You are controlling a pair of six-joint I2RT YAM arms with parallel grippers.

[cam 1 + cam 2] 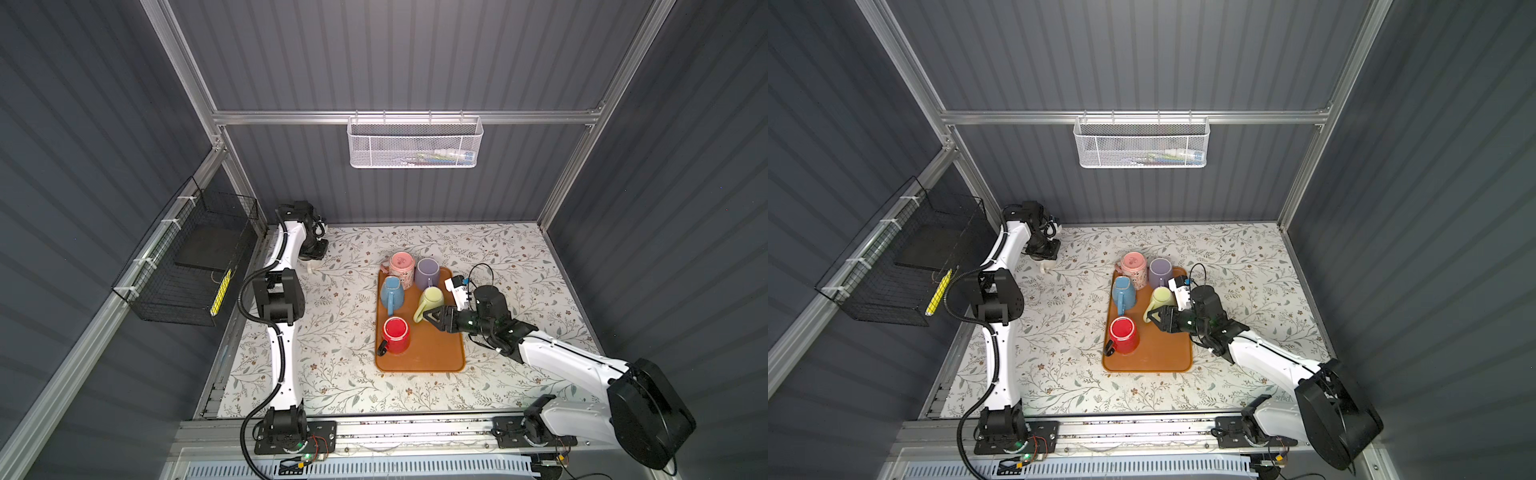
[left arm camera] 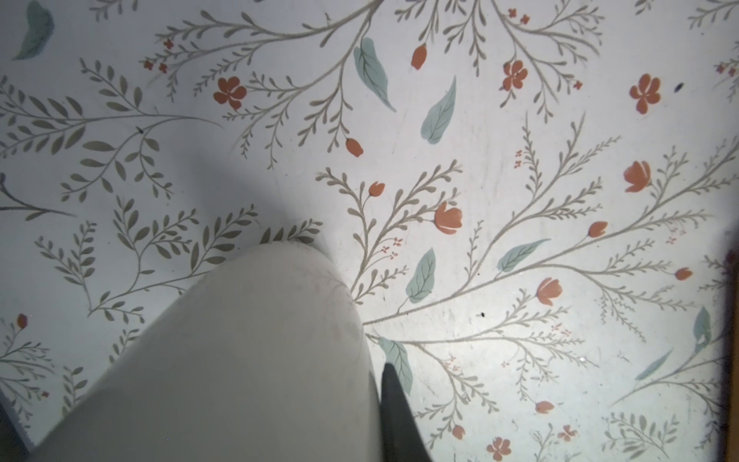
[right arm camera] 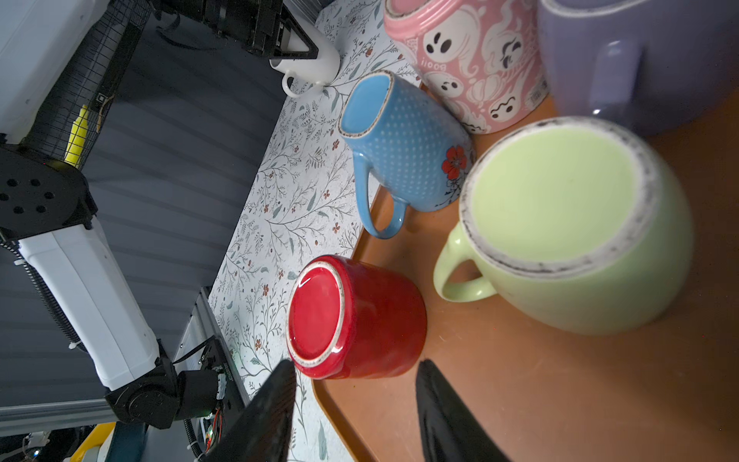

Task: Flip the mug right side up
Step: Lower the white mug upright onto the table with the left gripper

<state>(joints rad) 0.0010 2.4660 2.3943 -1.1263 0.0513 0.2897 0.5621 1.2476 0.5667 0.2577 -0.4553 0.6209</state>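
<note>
We saw the left gripper [image 1: 312, 262] with its jaws pinched on the wall of a smooth white mug [image 2: 240, 360], which stood mouth-up on the floral cloth [image 1: 340, 332] near the far left corner. The right gripper [image 1: 430, 316] had its jaws spread and held nothing. It was just beside the rounded, glossy green mug [image 1: 430, 300], which sat base-up on the orange tray [image 1: 432, 357] with its speckled foot ring showing.

Dark grey ribbed wall panels [image 1: 395, 54] close the cell on three sides, framed by aluminium rails [image 1: 291, 117]. A white mesh basket [image 1: 415, 145] hangs from the rail at 12 o'clock. A black wire basket [image 1: 187, 266] is tied to the wall at 9 o'clock. The counter [image 1: 519, 257] wears a pale floral covering, brightly lit.
</note>
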